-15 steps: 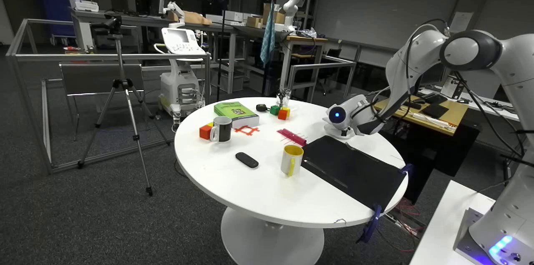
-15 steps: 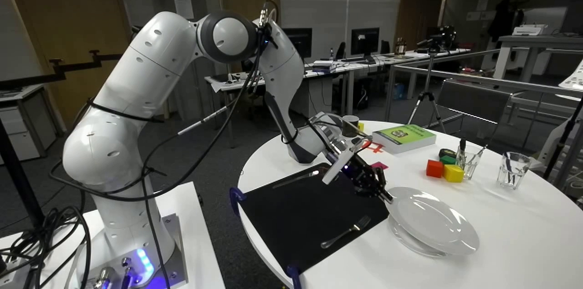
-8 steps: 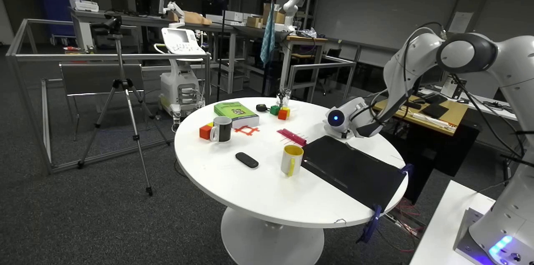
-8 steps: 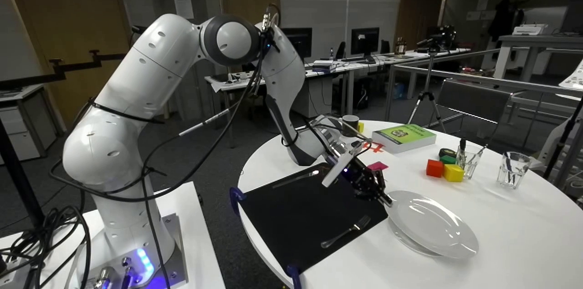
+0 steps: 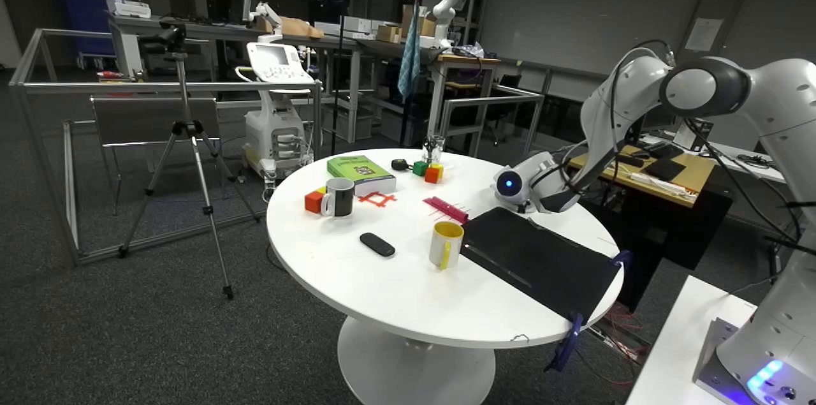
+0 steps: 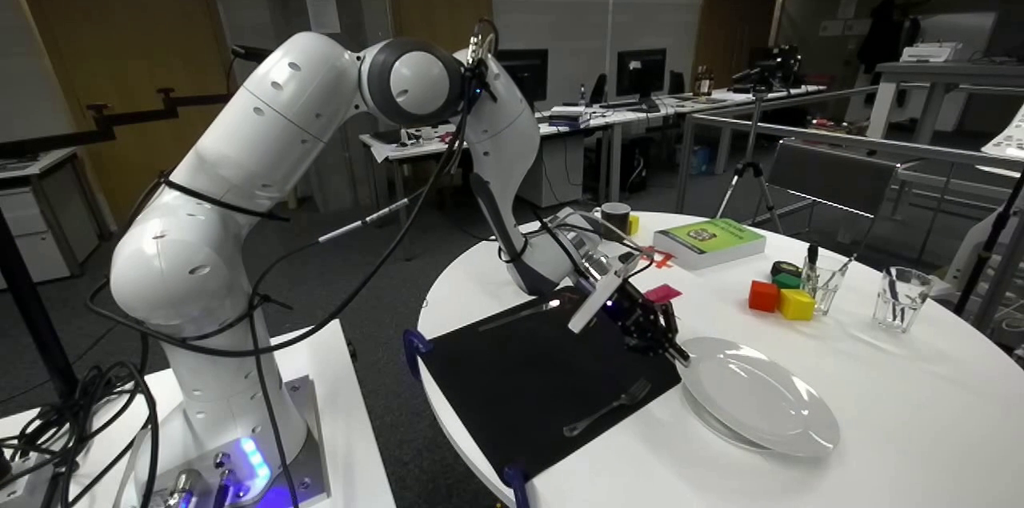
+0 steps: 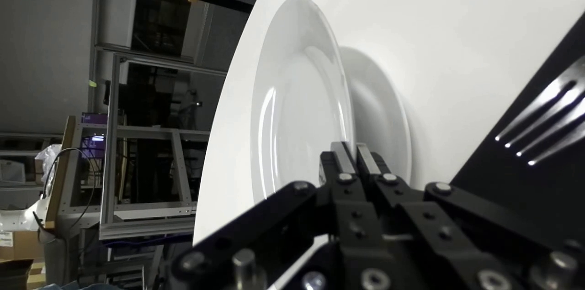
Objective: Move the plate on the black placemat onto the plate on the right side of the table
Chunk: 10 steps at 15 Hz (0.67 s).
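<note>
My nearly closed pincer [image 7: 352, 148] grips one round white plate [image 6: 764, 396], tilted over another white plate [image 7: 378, 105], three o'clock from the black placemat [image 6: 544, 380] in an exterior view; one of two clear glasses [image 6: 827, 294] holds pen-like items [image 6: 813, 256].

Glossy upper plate [image 6: 760, 396], matt placemat [image 6: 544, 372], shiny metal fork [image 6: 600, 414]

The arm [image 6: 414, 82] arches forward and down, its tool [image 7: 352, 150] angled low with jaws nearly together.

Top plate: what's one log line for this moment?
GRIP: fingers pinching top plate by rim; POSITION: over bottom plate; RELEASE: not yet; PLATE CONTACT: unclear
</note>
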Each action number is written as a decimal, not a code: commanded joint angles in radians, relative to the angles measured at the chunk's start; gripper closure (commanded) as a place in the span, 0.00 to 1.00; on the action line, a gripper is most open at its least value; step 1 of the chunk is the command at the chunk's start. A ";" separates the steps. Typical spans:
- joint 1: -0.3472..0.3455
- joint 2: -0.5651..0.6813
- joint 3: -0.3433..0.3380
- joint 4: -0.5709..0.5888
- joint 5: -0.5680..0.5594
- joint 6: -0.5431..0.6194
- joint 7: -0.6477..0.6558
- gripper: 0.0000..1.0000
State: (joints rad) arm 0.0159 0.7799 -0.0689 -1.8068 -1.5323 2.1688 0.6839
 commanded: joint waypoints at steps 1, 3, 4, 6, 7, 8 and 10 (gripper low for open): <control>0.009 0.005 0.001 0.032 -0.039 -0.048 0.039 0.99; 0.009 0.010 0.000 0.037 -0.040 -0.048 0.042 0.99; 0.009 0.011 0.001 0.039 -0.037 -0.049 0.042 0.70; 0.011 0.014 0.000 0.046 -0.040 -0.055 0.045 0.61; 0.010 0.014 0.000 0.049 -0.042 -0.056 0.046 0.53; 0.010 0.013 0.001 0.050 -0.043 -0.057 0.046 0.46; 0.009 0.013 0.001 0.054 -0.046 -0.057 0.048 0.30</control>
State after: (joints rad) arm 0.0162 0.7973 -0.0681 -1.7687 -1.5435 2.1604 0.7035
